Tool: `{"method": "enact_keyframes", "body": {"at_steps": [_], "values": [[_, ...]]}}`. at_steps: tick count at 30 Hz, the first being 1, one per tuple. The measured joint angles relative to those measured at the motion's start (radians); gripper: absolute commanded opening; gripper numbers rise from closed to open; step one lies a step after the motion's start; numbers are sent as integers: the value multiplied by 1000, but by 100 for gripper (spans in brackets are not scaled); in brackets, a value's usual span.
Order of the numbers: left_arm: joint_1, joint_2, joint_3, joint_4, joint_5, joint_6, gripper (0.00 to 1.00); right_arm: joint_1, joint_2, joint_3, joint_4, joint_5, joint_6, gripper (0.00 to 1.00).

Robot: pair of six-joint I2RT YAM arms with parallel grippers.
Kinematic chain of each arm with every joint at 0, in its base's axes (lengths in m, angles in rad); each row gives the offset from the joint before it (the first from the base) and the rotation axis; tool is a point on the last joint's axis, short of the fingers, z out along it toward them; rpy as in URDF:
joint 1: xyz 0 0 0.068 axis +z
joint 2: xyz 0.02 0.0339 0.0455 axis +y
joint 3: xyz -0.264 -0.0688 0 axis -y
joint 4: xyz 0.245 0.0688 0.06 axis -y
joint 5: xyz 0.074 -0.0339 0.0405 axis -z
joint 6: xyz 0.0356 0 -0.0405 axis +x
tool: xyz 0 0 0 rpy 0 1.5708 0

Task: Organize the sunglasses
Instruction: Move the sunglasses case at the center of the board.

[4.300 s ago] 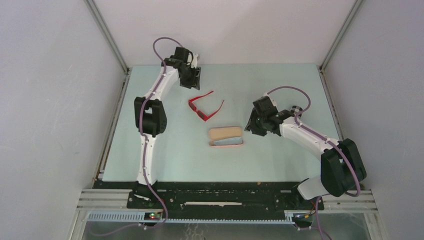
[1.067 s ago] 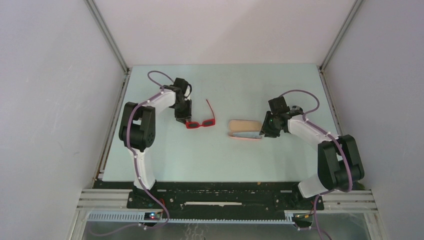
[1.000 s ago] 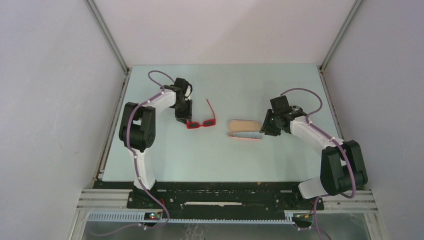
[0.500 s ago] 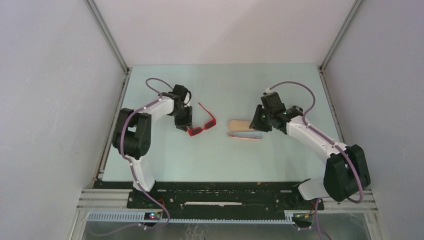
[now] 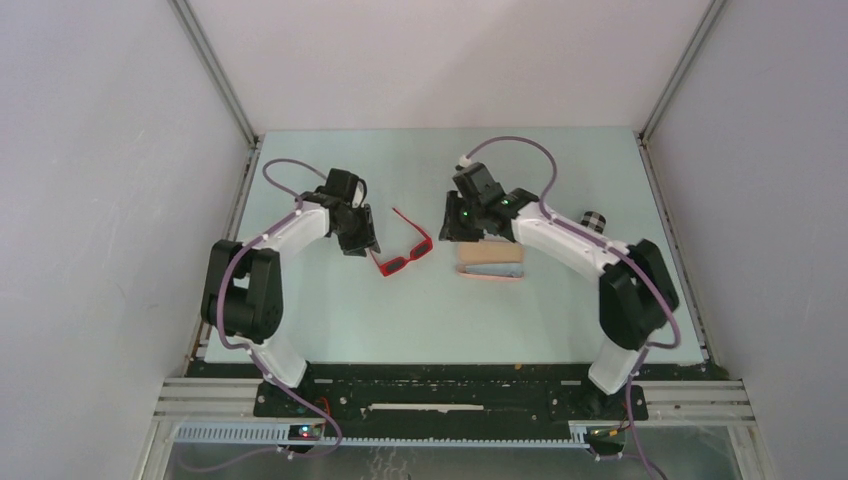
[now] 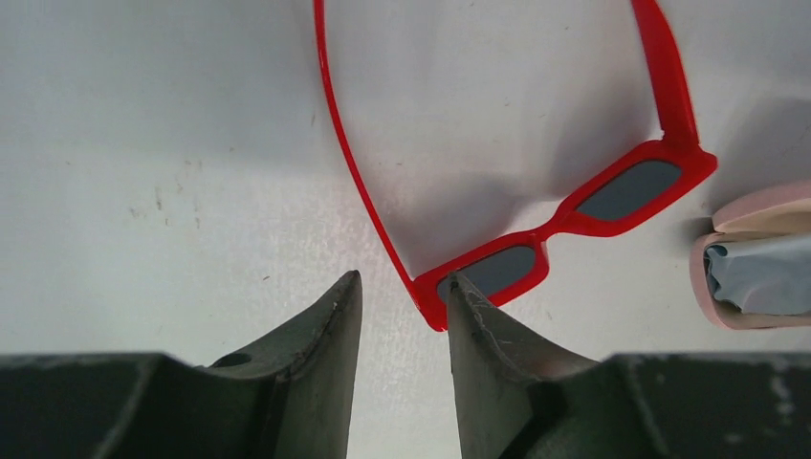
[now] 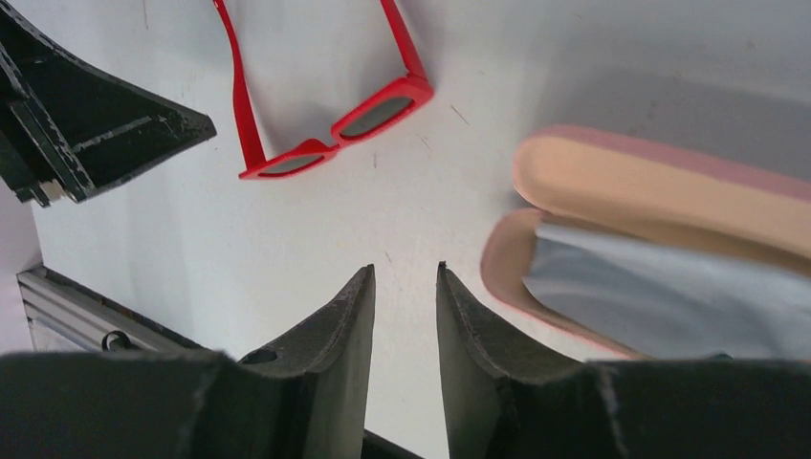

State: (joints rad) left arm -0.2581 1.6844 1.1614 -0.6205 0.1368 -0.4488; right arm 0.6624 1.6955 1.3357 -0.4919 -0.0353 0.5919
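From where I stand, the red sunglasses (image 6: pixel 553 229) lie flat on the pale surface (image 5: pixel 560 330) between the two arms, with both temples swung out. They are just to the left of the pink case (image 7: pixel 612 163). The case is open, its lid is tipped back, and a pale blue cloth (image 7: pixel 669 287) lies inside it. This red pair is the only one I can see.

The left gripper (image 6: pixel 402 287) is low over the surface with its fingers a narrow gap apart and nothing held between them. The near corner of the red frame shows within the gap between the fingertips, nearer the right one. The right gripper (image 7: pixel 404 277) hangs between the sunglasses and the case, also narrowly parted and empty, and points down at bare surface.

I'd say this is the approach to picking up the red pair so it can go into the open case. Neither gripper has hold of it yet. The left gripper already has the frame's corner lined up between its fingers. The temples also look as though they need folding first, or the pair won't sit in that slim case.
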Motion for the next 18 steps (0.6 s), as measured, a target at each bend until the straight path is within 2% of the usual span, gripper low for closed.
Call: {"method": "enact_keyframes", "body": {"at_steps": [4, 8, 12, 18], "values": [[2, 8, -39, 34, -3, -53, 42, 15, 150, 174, -43, 8, -20, 42], [2, 30, -50, 67, -11, -87, 39, 25, 198, 239, -72, 16, -19, 42], [2, 60, -49, 89, -14, -102, 36, 53, 193, 218, -63, 39, -4, 40], [2, 103, -49, 98, -14, -102, 29, 103, 178, 71, -37, 42, 43, 37]]}}
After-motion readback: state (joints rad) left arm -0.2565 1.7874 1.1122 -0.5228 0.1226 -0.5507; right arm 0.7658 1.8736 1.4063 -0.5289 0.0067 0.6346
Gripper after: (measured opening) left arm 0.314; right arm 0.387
